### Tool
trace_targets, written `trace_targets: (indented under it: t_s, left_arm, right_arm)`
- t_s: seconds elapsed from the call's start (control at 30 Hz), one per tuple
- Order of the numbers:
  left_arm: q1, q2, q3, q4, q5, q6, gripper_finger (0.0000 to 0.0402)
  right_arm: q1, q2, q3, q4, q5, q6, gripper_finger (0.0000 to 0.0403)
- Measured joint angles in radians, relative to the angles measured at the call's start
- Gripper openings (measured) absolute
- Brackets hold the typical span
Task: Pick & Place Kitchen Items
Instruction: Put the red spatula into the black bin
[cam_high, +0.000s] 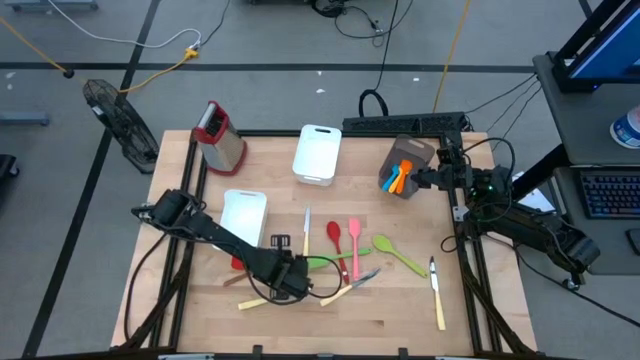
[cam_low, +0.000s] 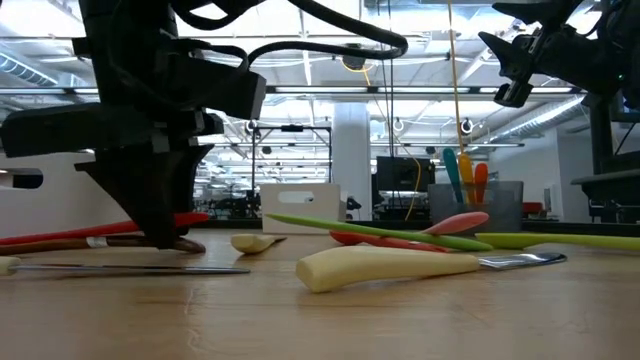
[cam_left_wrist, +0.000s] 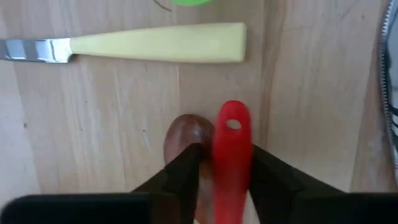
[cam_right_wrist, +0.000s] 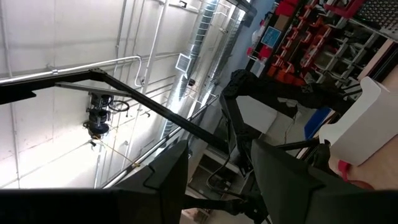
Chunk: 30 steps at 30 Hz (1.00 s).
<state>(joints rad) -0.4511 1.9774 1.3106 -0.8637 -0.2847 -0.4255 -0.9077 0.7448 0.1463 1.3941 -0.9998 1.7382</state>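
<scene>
My left tool on a red handle, my right tool raised by the holder

My left tool (cam_high: 290, 276) is low on the front-left of the wooden table (cam_high: 400, 320), its fingers (cam_left_wrist: 180, 177) closed to a narrow gap around the red silicone utensil handle (cam_left_wrist: 232, 155), with the brown wooden spoon (cam_left_wrist: 186, 134) lying just beside that handle and against one finger; a cream-handled knife (cam_left_wrist: 155, 43) lies just beyond them. To the right along the table lie a green silicone spoon (cam_high: 330, 263), a red silicone spoon (cam_high: 335, 236), a pink silicone spatula (cam_high: 354, 240), a light-green silicone spoon (cam_high: 397, 253) and another cream-handled knife (cam_high: 437, 295) near the right edge. My right tool (cam_high: 425, 180) hangs above the back-right corner, beside the brown holder (cam_high: 408, 165) with orange and blue utensils standing in it, its fingers (cam_right_wrist: 155, 180) apart and holding nothing
</scene>
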Motion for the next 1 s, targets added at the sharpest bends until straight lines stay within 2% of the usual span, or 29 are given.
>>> trace_targets:
  t_s: [0.23, 0.63, 1.0]
  left_arm:
    - [0.010, 0.000, 0.000, 0.001, -0.013, -0.029, 0.0041]
    - [0.012, 0.000, 0.003, 0.000, -0.010, -0.050, 0.0049]
    - [0.021, -0.048, 0.003, 0.000, -0.022, -0.055, 0.0037]
  right_arm:
    - [0.000, 0.000, 0.000, 0.000, 0.000, 0.000, 0.0169]
    - [0.000, 0.000, 0.000, 0.000, 0.001, 0.000, 0.0169]
    - [0.000, 0.000, 0.000, -0.001, 0.002, 0.000, 0.0169]
